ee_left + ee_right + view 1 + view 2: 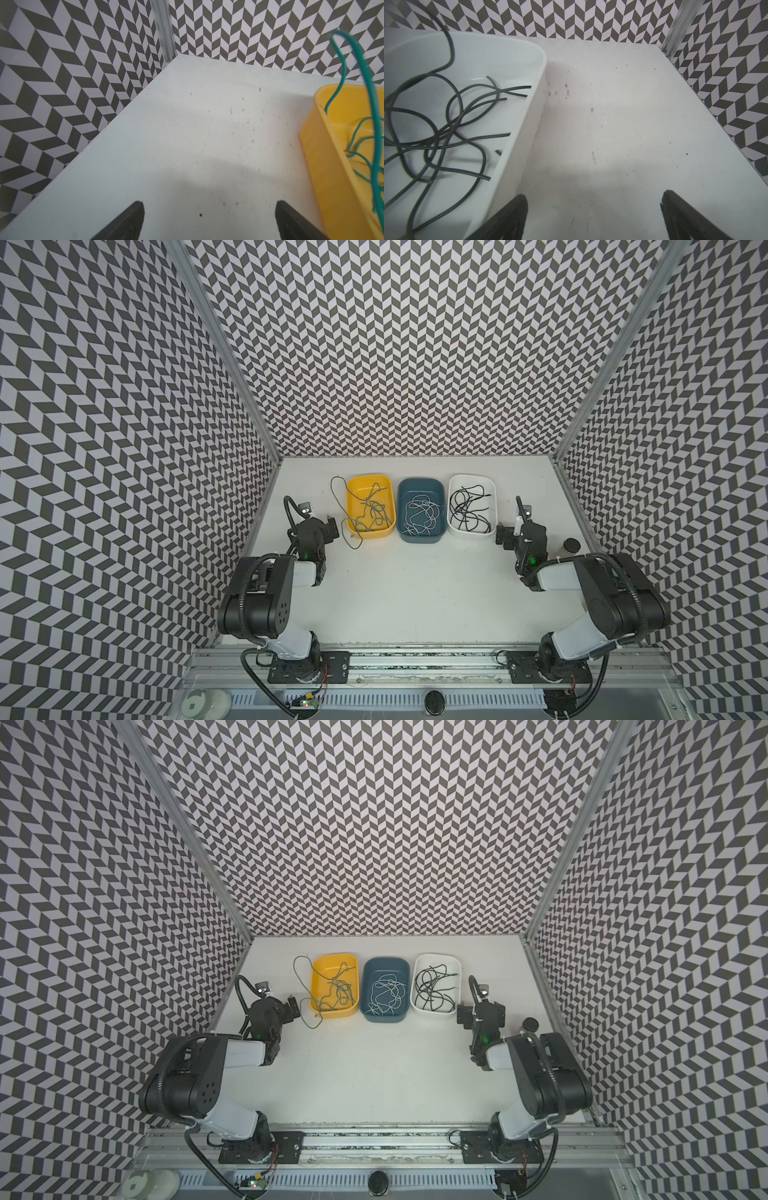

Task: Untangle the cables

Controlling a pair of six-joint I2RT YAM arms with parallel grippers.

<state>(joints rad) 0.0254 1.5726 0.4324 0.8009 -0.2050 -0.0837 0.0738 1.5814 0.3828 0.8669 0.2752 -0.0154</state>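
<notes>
Three trays stand in a row at the back of the table. Green cables [374, 510] [338, 990] lie tangled in the yellow tray [370, 477], and one long strand [376, 145] loops out over its left side onto the table. White cables [419, 514] fill the blue tray [419, 538]. Black cables [467, 506] [496, 136] lie in the white tray [469, 534]. My left gripper [330, 526] [208, 205] is open and empty over bare table, left of the yellow tray [332, 166]. My right gripper [503, 537] [593, 197] is open and empty, beside the white tray's [525, 124] near right corner.
A small jar with a dark lid [571, 547] stands by the right wall behind the right arm. Chevron-patterned walls close in the table on three sides. A metal rail [415, 659] holding both arm bases runs along the front edge.
</notes>
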